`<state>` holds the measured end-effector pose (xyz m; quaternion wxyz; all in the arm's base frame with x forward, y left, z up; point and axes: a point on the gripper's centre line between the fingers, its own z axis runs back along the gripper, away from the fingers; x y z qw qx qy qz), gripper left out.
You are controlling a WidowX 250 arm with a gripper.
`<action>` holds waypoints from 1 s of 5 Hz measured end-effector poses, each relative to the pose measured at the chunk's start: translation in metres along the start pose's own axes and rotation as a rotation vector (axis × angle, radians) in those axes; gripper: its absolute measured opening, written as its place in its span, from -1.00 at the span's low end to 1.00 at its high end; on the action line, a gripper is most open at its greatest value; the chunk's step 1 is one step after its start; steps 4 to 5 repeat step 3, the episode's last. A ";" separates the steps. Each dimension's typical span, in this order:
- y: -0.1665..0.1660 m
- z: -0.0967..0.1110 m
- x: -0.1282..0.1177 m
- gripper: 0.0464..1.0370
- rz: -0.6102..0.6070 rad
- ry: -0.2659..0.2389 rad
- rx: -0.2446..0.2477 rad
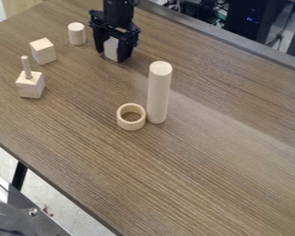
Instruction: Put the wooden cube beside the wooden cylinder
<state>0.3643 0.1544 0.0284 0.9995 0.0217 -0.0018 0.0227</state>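
Wood-grain table (pixel 217 184) seen at a slant from above. Black gripper (pixel 115 56) hangs down at top of view, a bit L of ctr. Its fingers pinch a pale wooden cube (pixel 111 48), one finger on ea. side. Cube sits low betw. them, near the tips; one pale face shows, upper pt. & sides partly hidden by the black parts. Can't tell if its underside touches the table.

Short cyl. (pixel 77 34) stands upright just L of gripper, near but apart from it. Tall cyl. (pixel 158 92) stands upright, lower & to the R of gripper, well apart from the cube. Ring (pixel 131 126) lies flat w/ its opening up, at the foot of tall cyl., on its L side; can't tell if the 2 touch.

2nd cube (pixel 43 51) rests farther L, a bit below short cyl. in view, apart from it. Below that, nr. the L edge of view, a block (pixel 30 86) w/ an upright peg (pixel 26 67) on top.

Bkgd.: dark equip. (pixel 251 18) & cables past the table's far edge, top R. Btm. L corner: dark & metallic gear (pixel 26 219), pale floor.
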 end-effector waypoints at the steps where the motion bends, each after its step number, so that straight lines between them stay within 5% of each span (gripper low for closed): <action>1: -0.001 0.001 -0.002 0.93 0.005 0.003 -0.021; 2: 0.001 0.024 -0.001 0.93 0.006 -0.037 -0.024; 3: 0.007 0.077 -0.004 0.93 0.039 -0.159 -0.013; 5: 0.007 0.077 -0.004 0.93 0.039 -0.159 -0.013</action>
